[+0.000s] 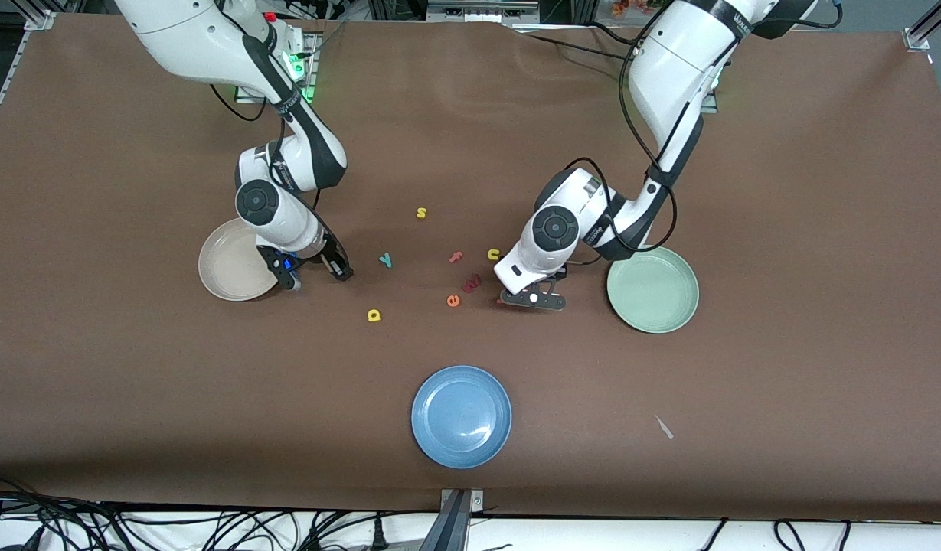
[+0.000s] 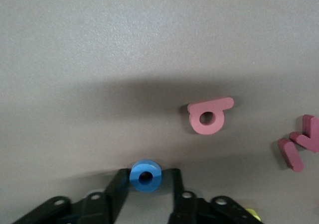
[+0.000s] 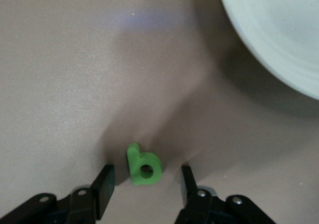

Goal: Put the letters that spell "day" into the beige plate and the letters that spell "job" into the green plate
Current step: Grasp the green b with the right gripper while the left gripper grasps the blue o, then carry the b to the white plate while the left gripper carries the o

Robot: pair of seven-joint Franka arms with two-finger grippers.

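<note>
Left wrist view showed the left gripper (image 2: 145, 184) down at the table, its fingers (image 2: 117, 186) closing on both sides of the blue o (image 2: 145, 174), so the pickup step for "job" looked in hand; the salmon-pink b (image 2: 209, 116) lay near, apart. The next move probably called for a lift and carry to the green plate (image 1: 652, 288), just beside that arm. The right gripper (image 3: 144, 186) stood low beside the beige plate (image 1: 233, 269), jaws apart around the green a (image 3: 144, 165) without touching it; it likely needed to close before lifting. Both wrists were bent steeply down over the table (image 1: 95, 367). The teal y (image 1: 386, 260) and yellow d (image 1: 374, 314) lay between the plates
</note>
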